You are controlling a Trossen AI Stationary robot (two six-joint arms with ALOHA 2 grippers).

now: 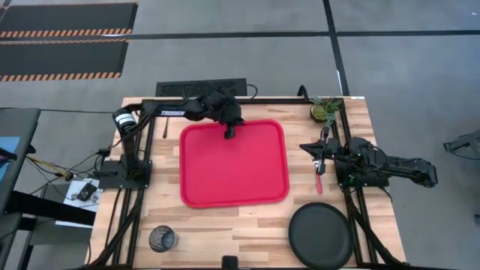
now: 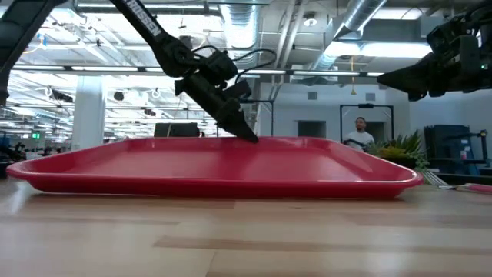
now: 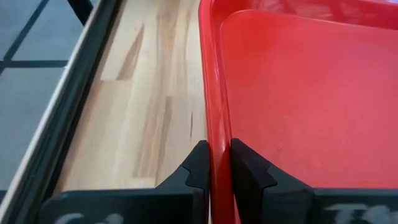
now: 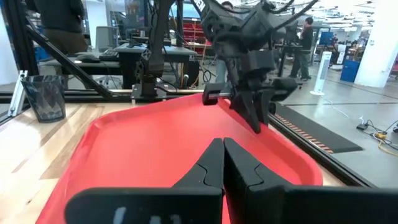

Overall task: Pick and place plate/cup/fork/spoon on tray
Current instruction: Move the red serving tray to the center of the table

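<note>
Left gripper (image 1: 229, 132) clamped on raised lip of glossy red rectangular tray (image 1: 234, 178) (rounded corners), mid pale wooden bench (image 1: 217, 232). Right gripper (image 1: 320, 147) pressed closed, empty, above thin red-handled fork (image 1: 319, 178). Matte black round plate (image 1: 321, 235) nearby.

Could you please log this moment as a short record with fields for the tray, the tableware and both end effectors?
tray: red, mid-table, nothing on it
left end effector: at the tray's far rim, fingers closed on the lip
right end effector: right of the tray, shut, holding nothing
plate: black, on the table at the near right corner
cup: on the table, near left
fork: red handle, on the table right of the tray, under the right arm
spoon: not identifiable
</note>
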